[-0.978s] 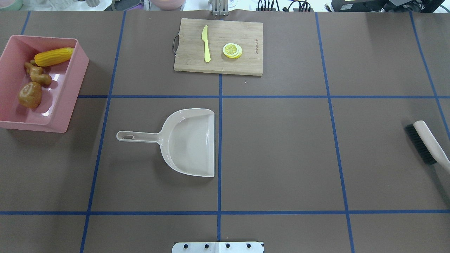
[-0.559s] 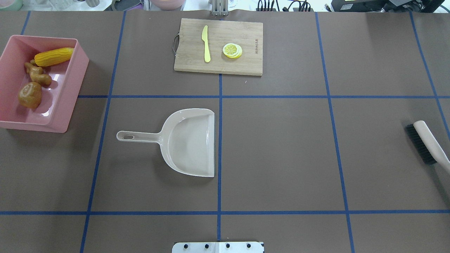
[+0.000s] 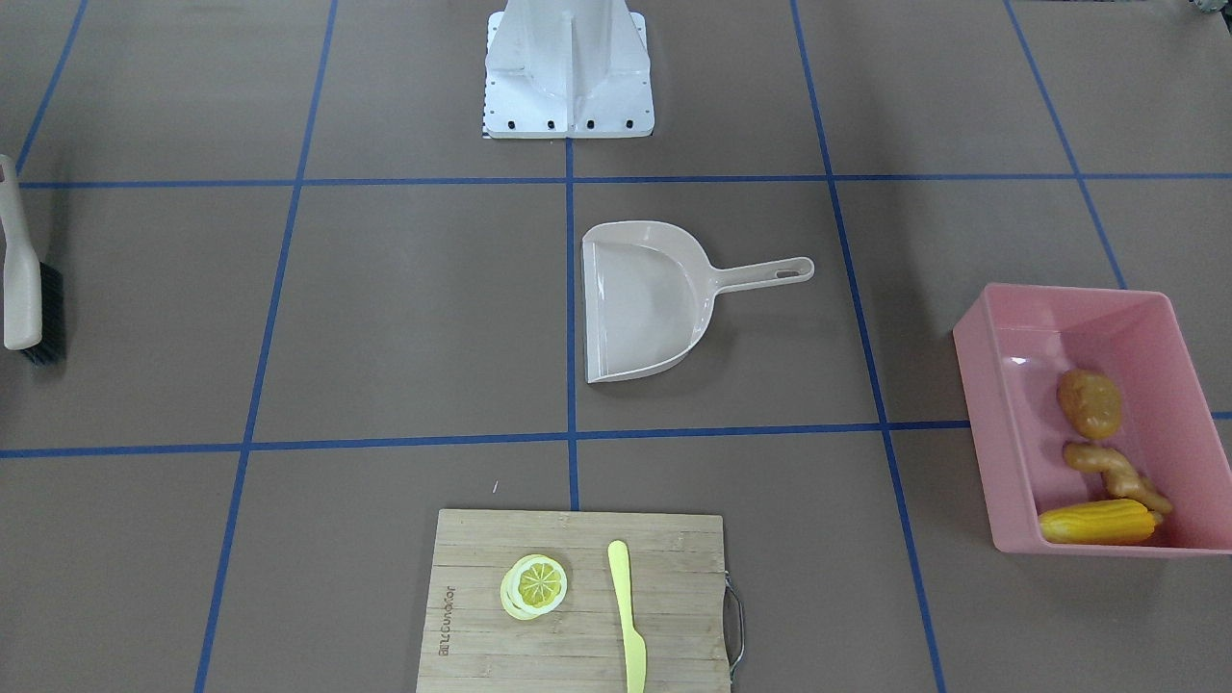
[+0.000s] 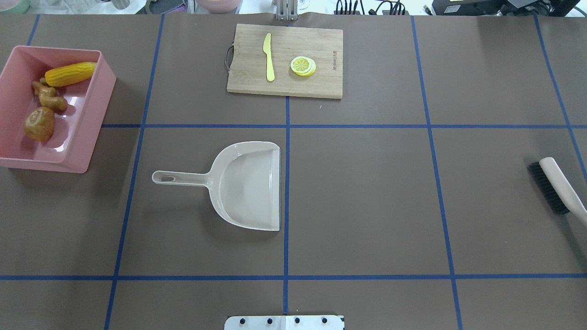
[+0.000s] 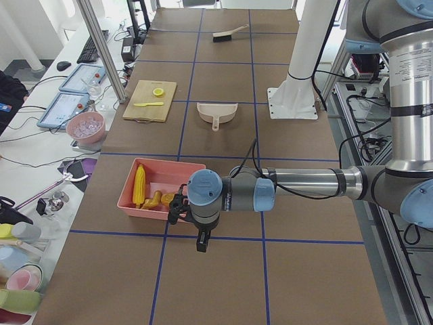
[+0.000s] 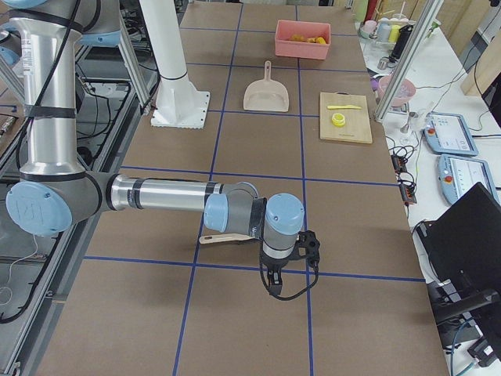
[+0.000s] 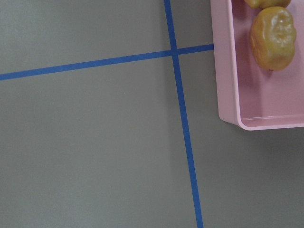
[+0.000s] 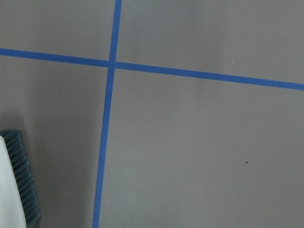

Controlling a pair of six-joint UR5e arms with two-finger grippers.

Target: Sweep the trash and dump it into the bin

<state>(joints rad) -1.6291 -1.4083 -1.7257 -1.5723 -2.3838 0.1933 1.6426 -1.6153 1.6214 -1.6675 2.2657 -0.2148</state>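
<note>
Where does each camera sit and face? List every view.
Front: across the table, facing the base; no arms.
Overhead: from behind, down on dustpan; base plate only.
Left: table end; left arm near.
Right: other end; right arm near.
Left wrist: down onto bin, potato.
Right wrist: down onto brush.
Front and overhead share the board.

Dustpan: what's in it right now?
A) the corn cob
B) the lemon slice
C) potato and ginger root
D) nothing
D: the dustpan shows only its bare inside, while the corn cob, ginger root and potato all lie inside the pink bin.
</note>
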